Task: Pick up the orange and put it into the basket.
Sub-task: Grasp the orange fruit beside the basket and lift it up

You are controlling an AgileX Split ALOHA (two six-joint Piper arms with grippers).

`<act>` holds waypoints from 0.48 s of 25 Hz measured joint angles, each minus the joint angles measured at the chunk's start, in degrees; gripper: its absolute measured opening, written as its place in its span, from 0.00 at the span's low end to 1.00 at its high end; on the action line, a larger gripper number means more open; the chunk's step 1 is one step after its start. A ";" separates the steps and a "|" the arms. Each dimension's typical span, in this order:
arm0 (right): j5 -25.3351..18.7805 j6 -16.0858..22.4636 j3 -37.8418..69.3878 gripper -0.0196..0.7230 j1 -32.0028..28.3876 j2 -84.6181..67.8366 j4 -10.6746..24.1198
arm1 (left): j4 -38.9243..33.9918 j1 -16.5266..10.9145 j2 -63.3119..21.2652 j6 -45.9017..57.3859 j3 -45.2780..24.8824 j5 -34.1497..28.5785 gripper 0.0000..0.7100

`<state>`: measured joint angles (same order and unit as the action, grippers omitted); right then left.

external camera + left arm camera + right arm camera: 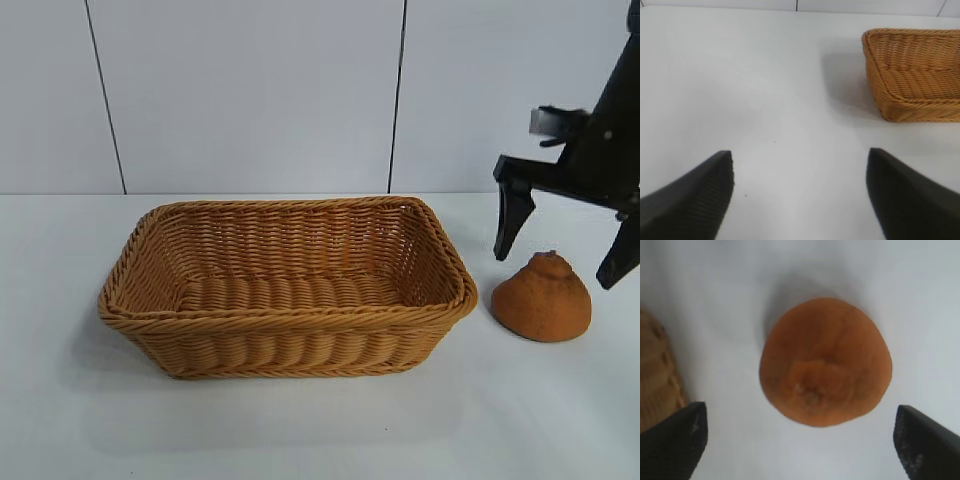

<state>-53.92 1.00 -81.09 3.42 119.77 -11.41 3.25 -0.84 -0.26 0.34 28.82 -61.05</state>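
The orange, brownish with a knobbed top, sits on the white table just right of the basket. My right gripper hangs open above and slightly behind it, one finger on each side, touching nothing. From the right wrist view the orange lies below the wide-open right gripper, with the basket's corner beside it. My left gripper is open over bare table, holding nothing; the basket lies farther off in that view. The left arm does not show in the exterior view.
The white table runs to a white panelled wall behind. The basket holds nothing. Bare table surface lies in front of the basket and around the orange.
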 joint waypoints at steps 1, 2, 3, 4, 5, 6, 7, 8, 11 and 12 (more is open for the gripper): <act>0.68 0.11 0.00 0.96 0.00 1.16 0.00 | 0.00 0.00 0.00 0.00 0.00 0.00 0.74; 1.11 0.25 0.00 0.96 0.00 1.96 0.00 | 0.00 0.00 0.00 0.00 0.00 0.00 0.74; 1.38 0.42 0.00 0.95 0.00 2.67 0.00 | 0.00 0.00 0.00 0.00 0.00 0.00 0.74; 1.51 0.42 0.00 0.91 0.00 3.09 0.00 | 0.00 0.00 0.00 0.00 0.00 0.00 0.74; 1.51 0.42 0.00 0.84 0.00 3.21 0.00 | 0.00 0.00 0.00 0.00 0.00 0.00 0.74; 1.51 0.42 0.00 0.73 0.00 3.21 0.00 | 0.00 0.00 0.00 0.00 0.00 0.00 0.74; 1.51 0.42 0.00 0.58 0.00 3.21 0.00 | 0.00 0.00 0.00 0.00 0.00 0.00 0.74; 1.40 0.42 0.00 0.42 0.00 3.21 0.00 | 0.00 0.00 0.00 0.00 0.00 0.00 0.74; 0.02 0.42 -0.05 0.09 0.00 2.00 -0.12 | 0.00 0.00 0.00 0.00 0.00 0.00 0.74; -0.20 0.03 -0.05 0.09 0.00 1.30 -0.18 | 0.00 0.00 0.00 0.00 0.00 0.00 0.74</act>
<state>-54.13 1.04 -81.14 3.42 121.06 -11.59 3.25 -0.84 -0.26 0.34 28.82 -61.05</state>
